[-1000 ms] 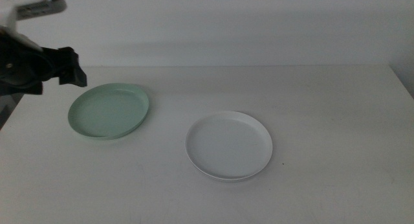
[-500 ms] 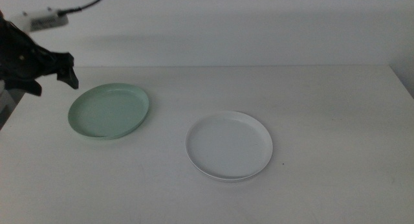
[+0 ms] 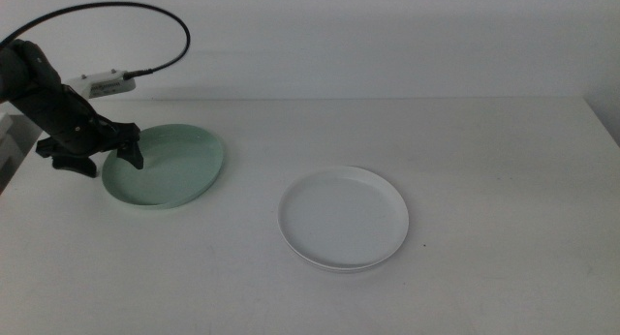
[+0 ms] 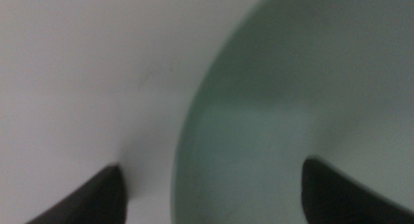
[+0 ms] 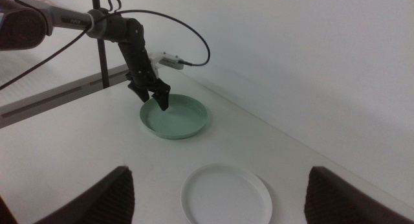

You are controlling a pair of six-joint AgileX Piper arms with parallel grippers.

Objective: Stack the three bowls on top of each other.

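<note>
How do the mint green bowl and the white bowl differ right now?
The mint green bowl sits at the table's far left; the white bowl lies nearer the middle and front. The left gripper, jaws open, straddles the green bowl's rim; nothing is at the white bowl, and the right gripper waits well back from it. Under the white bowl's front edge a second rim seems to show; the green lies alone. Both are shallow, round and similar in size.

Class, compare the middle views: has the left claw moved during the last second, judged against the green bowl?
Yes. The left claw has come down and toward the mint green bowl, now straddling its rim nearest the arm, open.
</note>
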